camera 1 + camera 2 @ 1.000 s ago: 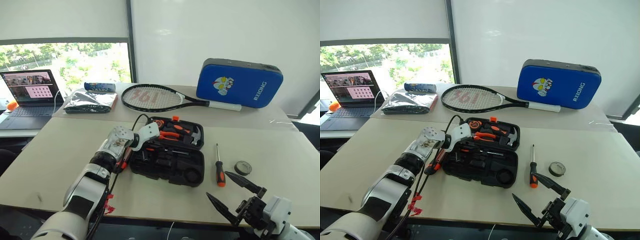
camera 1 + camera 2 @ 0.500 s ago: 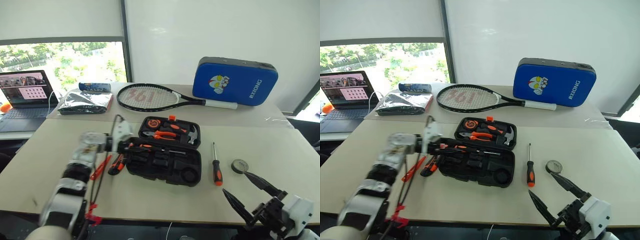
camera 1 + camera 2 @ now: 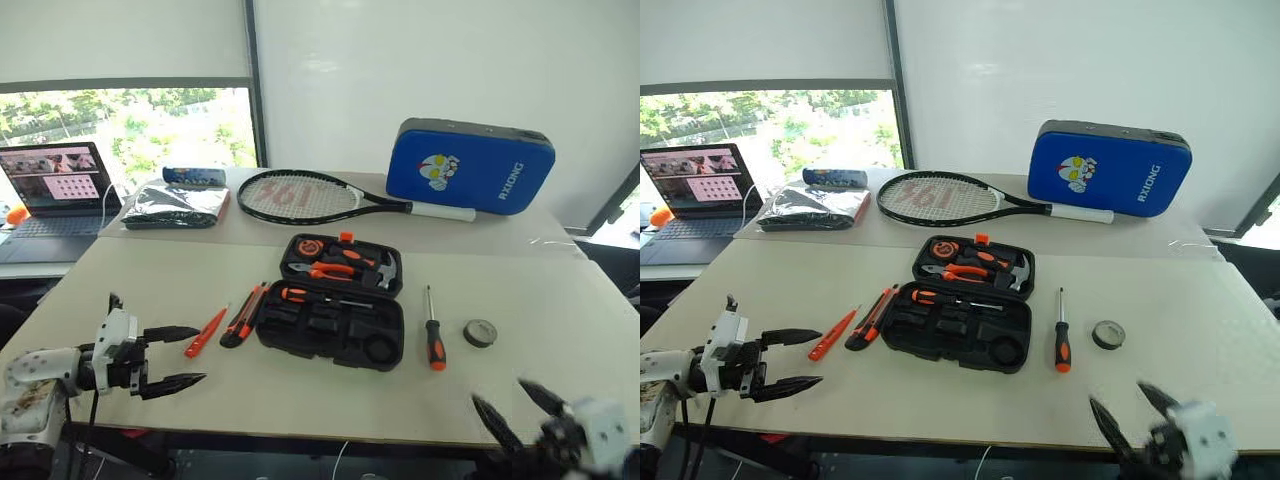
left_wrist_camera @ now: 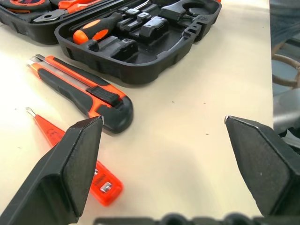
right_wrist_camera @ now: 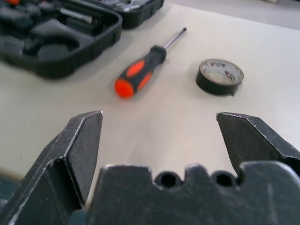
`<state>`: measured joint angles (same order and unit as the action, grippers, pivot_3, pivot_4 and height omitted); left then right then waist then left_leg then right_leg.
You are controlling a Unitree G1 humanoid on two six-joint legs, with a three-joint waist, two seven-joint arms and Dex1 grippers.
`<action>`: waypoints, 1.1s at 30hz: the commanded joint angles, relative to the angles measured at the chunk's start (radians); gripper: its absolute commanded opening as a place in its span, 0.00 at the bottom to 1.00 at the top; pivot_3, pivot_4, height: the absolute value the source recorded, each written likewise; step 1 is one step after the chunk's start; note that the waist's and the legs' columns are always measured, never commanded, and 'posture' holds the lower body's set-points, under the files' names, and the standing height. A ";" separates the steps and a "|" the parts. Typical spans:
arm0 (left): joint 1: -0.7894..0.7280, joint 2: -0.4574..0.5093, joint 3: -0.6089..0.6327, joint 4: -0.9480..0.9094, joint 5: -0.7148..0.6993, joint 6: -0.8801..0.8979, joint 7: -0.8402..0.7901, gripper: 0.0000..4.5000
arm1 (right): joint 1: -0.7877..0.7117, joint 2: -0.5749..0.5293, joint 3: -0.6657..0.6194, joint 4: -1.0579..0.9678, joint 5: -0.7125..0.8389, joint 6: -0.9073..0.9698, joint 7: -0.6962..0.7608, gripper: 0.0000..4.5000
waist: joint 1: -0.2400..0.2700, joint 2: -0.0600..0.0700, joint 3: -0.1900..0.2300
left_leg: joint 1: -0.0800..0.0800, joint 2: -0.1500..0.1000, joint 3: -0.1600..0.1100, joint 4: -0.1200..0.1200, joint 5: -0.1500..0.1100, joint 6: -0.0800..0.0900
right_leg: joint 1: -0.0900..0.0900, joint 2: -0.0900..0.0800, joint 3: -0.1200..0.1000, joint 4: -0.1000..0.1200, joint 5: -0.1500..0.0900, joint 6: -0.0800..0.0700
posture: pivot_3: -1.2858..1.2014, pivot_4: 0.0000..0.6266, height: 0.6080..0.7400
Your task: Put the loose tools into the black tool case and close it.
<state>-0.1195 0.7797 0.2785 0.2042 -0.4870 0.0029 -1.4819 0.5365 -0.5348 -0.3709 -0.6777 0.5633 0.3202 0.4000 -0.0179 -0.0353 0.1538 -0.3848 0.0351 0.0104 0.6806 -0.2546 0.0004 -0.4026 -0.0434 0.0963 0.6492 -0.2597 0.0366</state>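
The black tool case point(image 3: 312, 351) lies open mid-table, and an orange-and-black screwdriver point(image 3: 308, 296) rests in its near half. Left of it on the table are the utility knife point(image 3: 243, 316) and the slim orange tester screwdriver point(image 3: 205, 333). To the case's right lie a second screwdriver point(image 3: 434, 336) and a small round black roll of tape point(image 3: 480, 333). My left gripper point(image 3: 200, 353) hangs open and empty near the table's front left, short of the tester point(image 4: 45, 129) and knife point(image 4: 84, 89). My right gripper point(image 3: 497, 391) is open and empty at the front right, facing the screwdriver point(image 5: 140, 75) and tape point(image 5: 219, 76).
On the far table lie a tennis racket point(image 3: 310, 198), a blue padded case point(image 3: 470, 165), a folded dark bag point(image 3: 178, 205) and a laptop point(image 3: 55, 190). Bare tabletop stretches in front of the case and along both sides.
My left gripper has opened and pulled back to the left, away from the case; a screwdriver now lies in the case. The right gripper has drifted slightly right and lower.
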 commanded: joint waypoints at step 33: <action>0.058 -0.078 -0.012 -0.167 -0.052 -0.053 0.167 1.00 | -0.829 -0.210 0.048 0.141 0.108 0.843 -0.123 0.22 | -0.006 0.001 0.000 | -0.007 -0.003 0.000 -0.003 -0.002 0.003 | -0.006 0.002 -0.002 -0.002 0.002 0.000 | 0.52 0.24 1.00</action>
<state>-0.0603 0.7019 0.2400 0.0728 -0.5119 -0.0586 -1.3295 -0.2422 -0.7024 -0.2761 -0.4734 0.6523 1.2251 0.2185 -0.0237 -0.0347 0.1541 -0.3918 0.0325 0.0103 0.6776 -0.2563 0.0033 -0.4087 -0.0416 0.0941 0.6470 -0.2572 0.0371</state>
